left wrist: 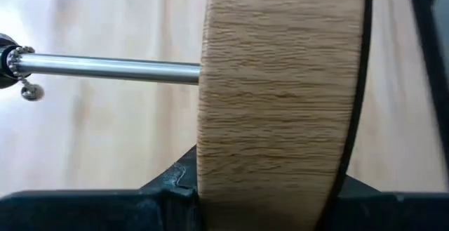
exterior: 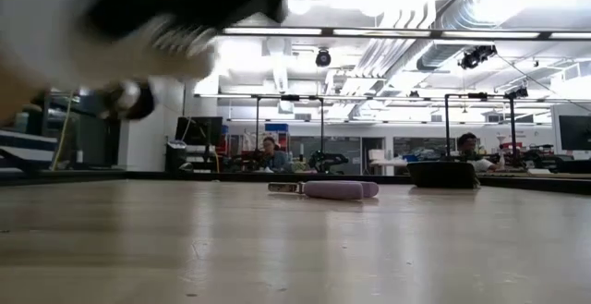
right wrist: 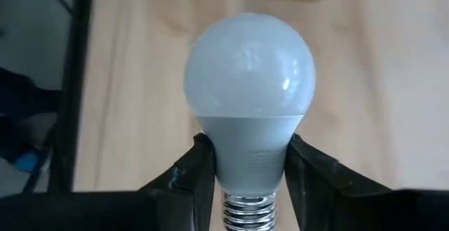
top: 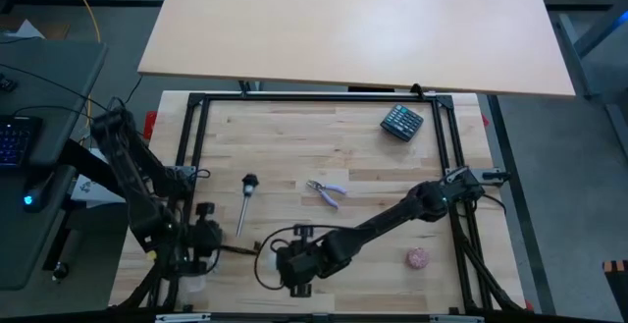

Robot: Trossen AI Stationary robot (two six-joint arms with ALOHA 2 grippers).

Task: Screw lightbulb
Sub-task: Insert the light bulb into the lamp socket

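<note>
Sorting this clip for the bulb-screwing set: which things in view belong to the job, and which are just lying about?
Belong to the job:
- lightbulb, held in the right gripper
- wooden lamp base with its metal stem, held in the left gripper

Just lying about:
- calculator
- purple-handled pliers
- pinkish ball

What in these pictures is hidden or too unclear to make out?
- Lightbulb: in the high view the right gripper covers it; its screw base is cut off by the right wrist picture's edge.
- Wooden disc: its outer edges run off the left wrist picture; in the high view the left gripper hides it.
- Socket: cut off at the left wrist picture's edge.
- Low view: a blurred dark shape fills the upper left corner; it is the right gripper.
</note>
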